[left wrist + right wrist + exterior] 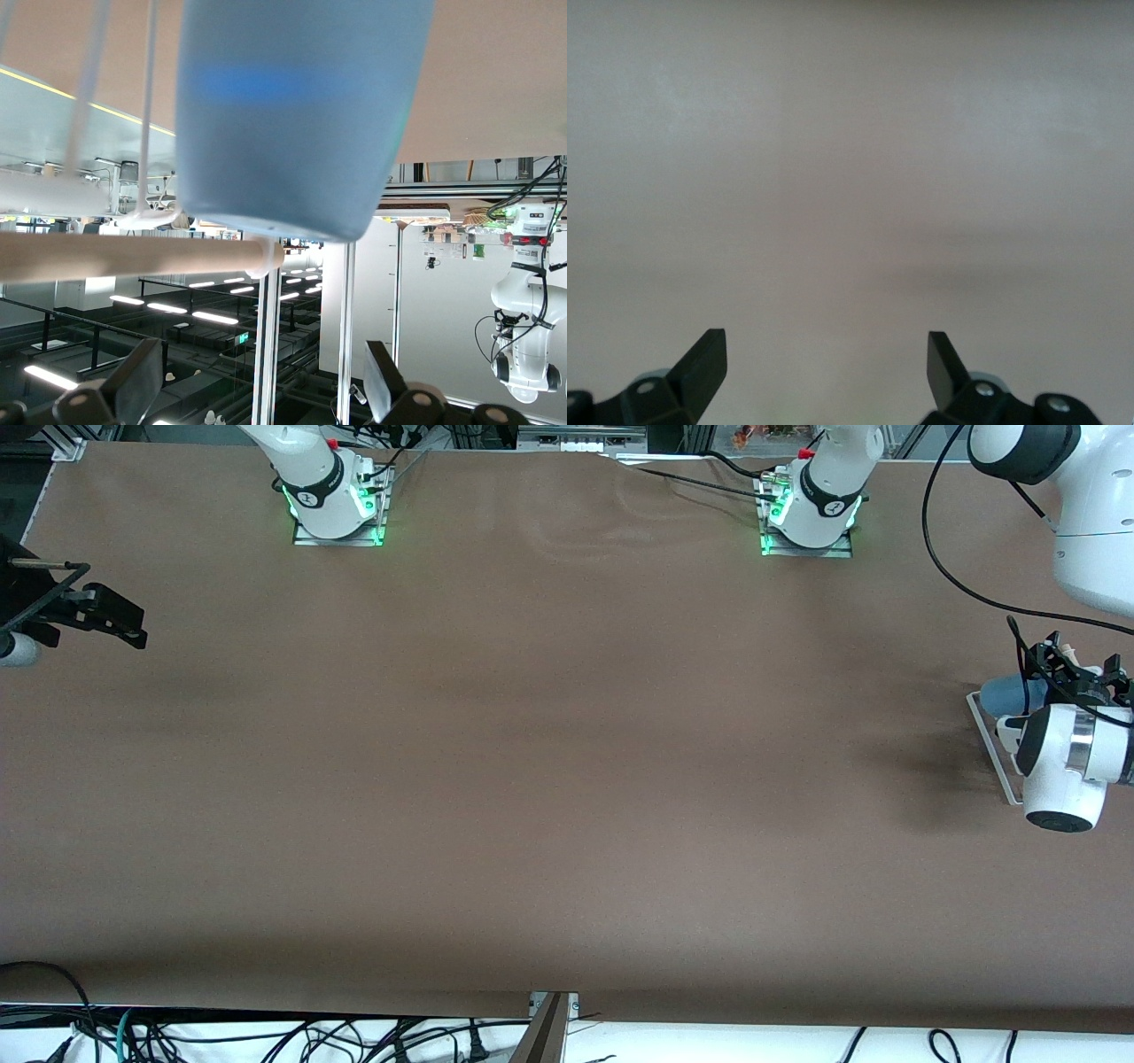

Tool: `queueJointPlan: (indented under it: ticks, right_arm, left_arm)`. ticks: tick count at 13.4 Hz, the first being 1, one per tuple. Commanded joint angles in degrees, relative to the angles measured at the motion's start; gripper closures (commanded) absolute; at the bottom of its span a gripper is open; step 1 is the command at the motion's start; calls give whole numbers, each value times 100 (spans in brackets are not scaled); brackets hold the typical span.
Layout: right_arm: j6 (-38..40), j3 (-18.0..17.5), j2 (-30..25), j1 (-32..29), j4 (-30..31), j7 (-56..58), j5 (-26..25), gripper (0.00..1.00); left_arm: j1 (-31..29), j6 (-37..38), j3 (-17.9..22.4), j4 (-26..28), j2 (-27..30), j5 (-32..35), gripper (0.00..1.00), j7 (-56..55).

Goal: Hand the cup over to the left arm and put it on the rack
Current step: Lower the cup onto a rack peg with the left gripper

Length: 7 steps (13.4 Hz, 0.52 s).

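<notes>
Front view, cup (1005, 693) on rack (992, 748) (no legible writing), left end effector (261, 385) open

The left claw (261, 381) stands open, its fingers (137, 376) spread apart and clear of the light-blue cup (297, 115), which sits on the rack (133, 252) just ahead of it.

We count one cup (292, 115), one rack (994, 748), two arms, two grippers: left gripper (257, 390), right gripper (826, 363). One table (532, 779).
</notes>
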<state>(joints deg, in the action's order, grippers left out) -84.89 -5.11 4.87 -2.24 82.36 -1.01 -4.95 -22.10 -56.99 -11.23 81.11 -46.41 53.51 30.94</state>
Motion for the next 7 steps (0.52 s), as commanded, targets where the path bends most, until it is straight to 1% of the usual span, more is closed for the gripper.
queueJointPlan:
  ticks: [1,2,3,5,7]
  right_arm:
    - [-36,-25,-47,-31,44,110,-15,0]
    - [-36,-25,-47,-31,44,110,-15,0]
    - [-36,-25,-47,-31,44,110,-6,0]
    - [-28,-25,-47,-31,44,110,-6,0]
    - [-28,-25,-47,-31,44,110,-6,0]
  left_arm:
    - [126,197,-54,-418,114,37,0,305]
    - [205,250,-142,-594,132,10,0,481]
    - [249,285,-256,-822,237,-208,0,483]
    - [381,338,-327,-1262,587,-839,0,439]
    - [521,251,-362,-1518,1114,-1560,0,308]
